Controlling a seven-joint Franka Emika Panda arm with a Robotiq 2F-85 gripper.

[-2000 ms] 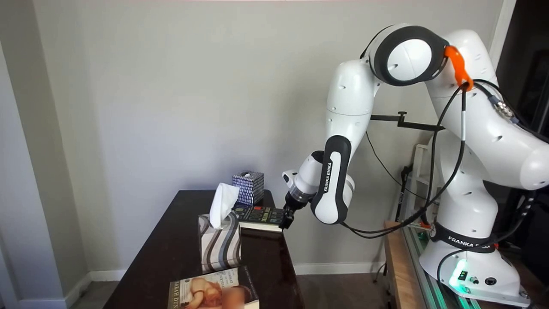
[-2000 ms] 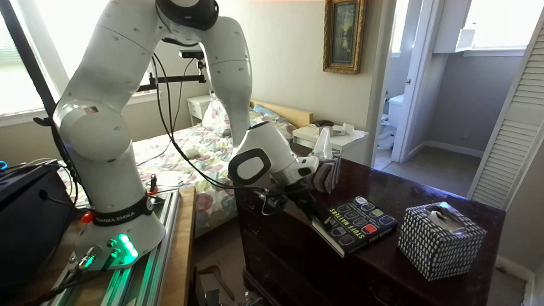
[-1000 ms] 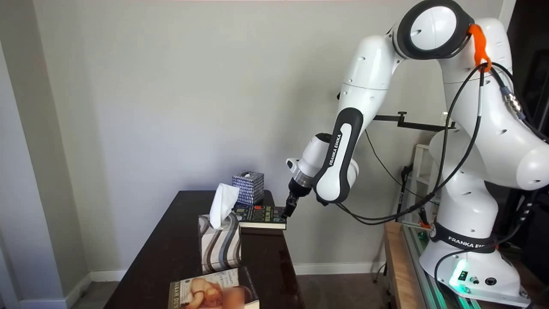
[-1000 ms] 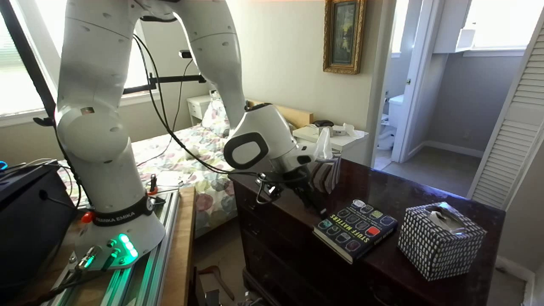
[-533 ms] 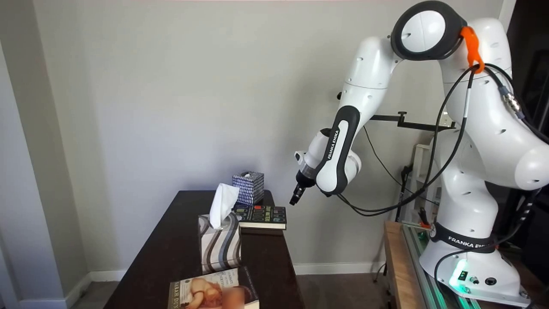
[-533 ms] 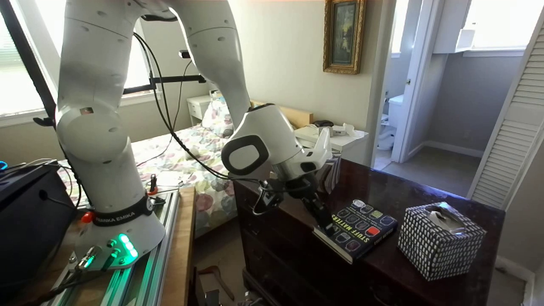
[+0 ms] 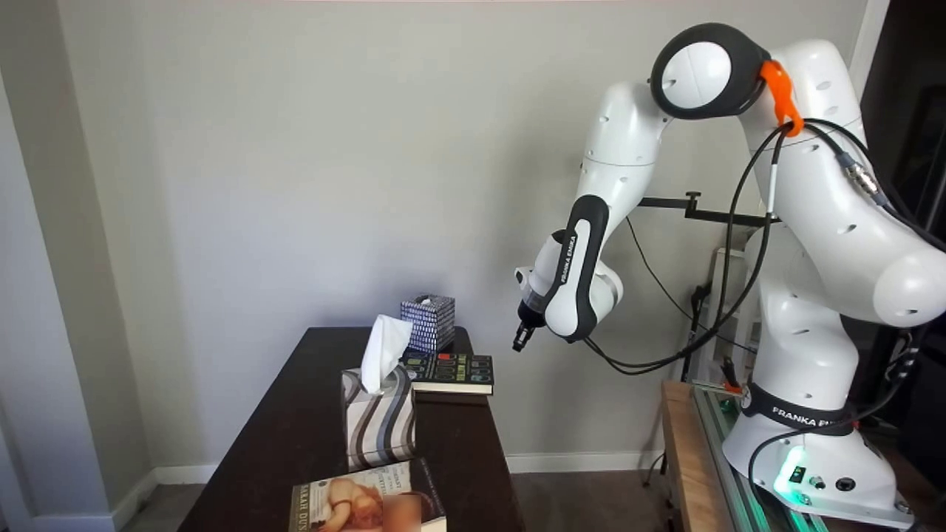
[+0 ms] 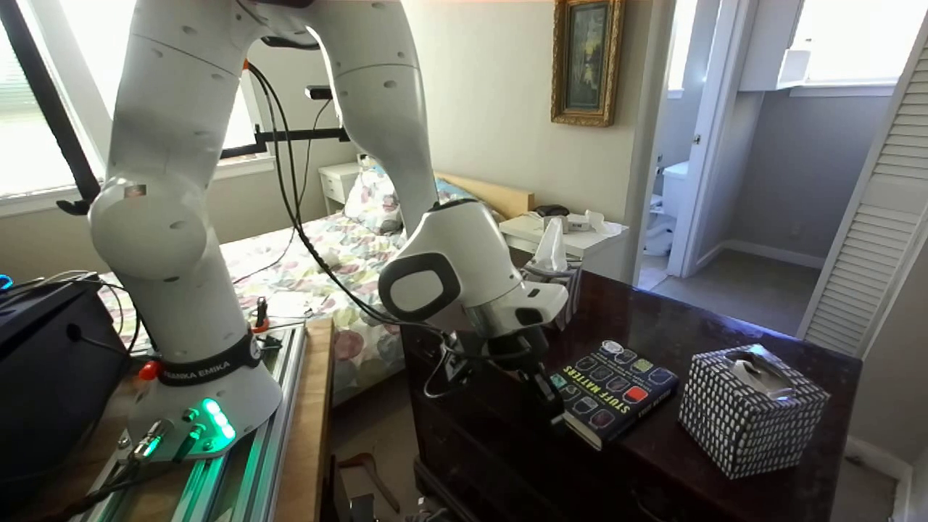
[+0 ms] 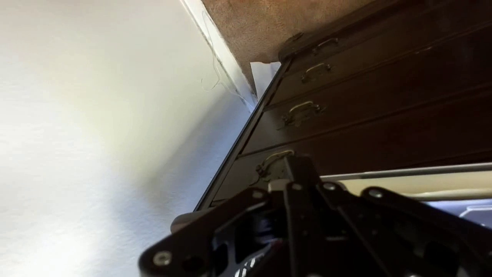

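The gripper [image 7: 518, 345] hangs just off the drawer side of the dresser [image 7: 281, 428], angled downward; the wrist view shows its fingers [image 9: 301, 171] pressed together. The nearest item, a dark book [image 8: 616, 391] titled "Stuff Matters", lies flat, cover up, at the edge of the dresser top; an exterior view shows a gap between it and the gripper. A patterned tissue box [image 8: 754, 413] stands near that book. A striped tissue box [image 7: 380, 432] stands farther along, beside a second book [image 7: 366, 499].
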